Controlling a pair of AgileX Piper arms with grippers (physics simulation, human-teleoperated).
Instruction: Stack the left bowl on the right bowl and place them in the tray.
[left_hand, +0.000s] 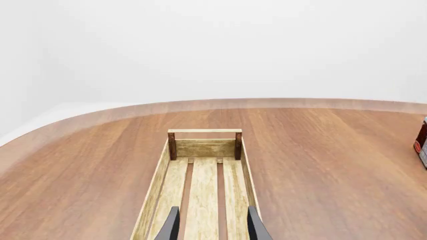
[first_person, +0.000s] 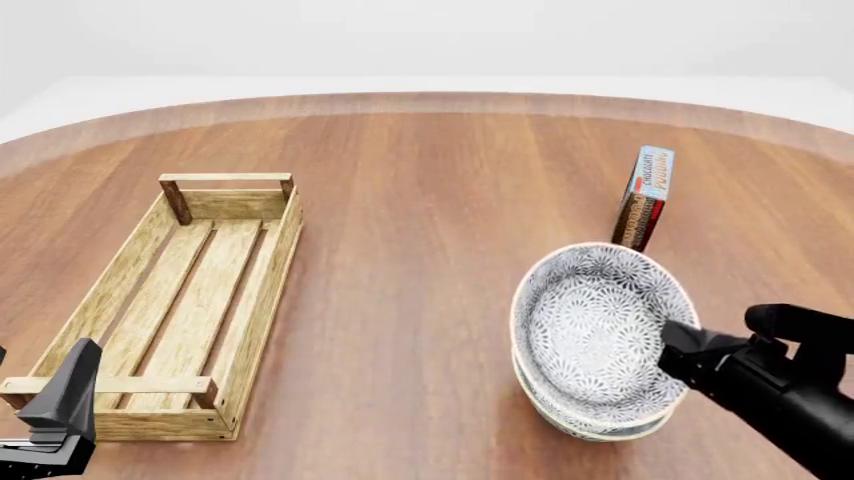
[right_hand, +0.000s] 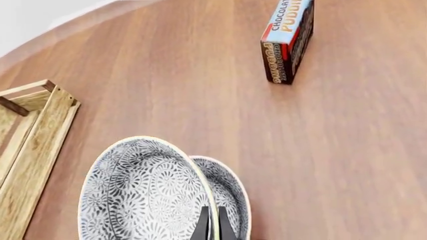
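Observation:
The light-wood tray (first_person: 263, 290) lies at the left of the table with nothing in it. Two patterned grey-white bowls are at the right. The upper bowl (first_person: 594, 325) is tilted and sits partly in the lower bowl (first_person: 587, 425), which rests on the table. My right gripper (first_person: 678, 345) is shut on the upper bowl's right rim. In the right wrist view its fingertips (right_hand: 203, 226) pinch that rim, with the upper bowl (right_hand: 140, 195) over the lower bowl (right_hand: 232, 192). My left gripper (first_person: 60, 410) is open over the tray's near end, its fingers (left_hand: 172, 226) above the slats, with the gripper (left_hand: 212, 227) holding nothing.
A chocolate pudding box (first_person: 645, 197) stands upright behind the bowls; it also shows in the right wrist view (right_hand: 288, 40) and at the left wrist view's edge (left_hand: 421, 145). The tray's side wall (left_hand: 155, 190) and a corner (right_hand: 40, 145) show in the wrist views.

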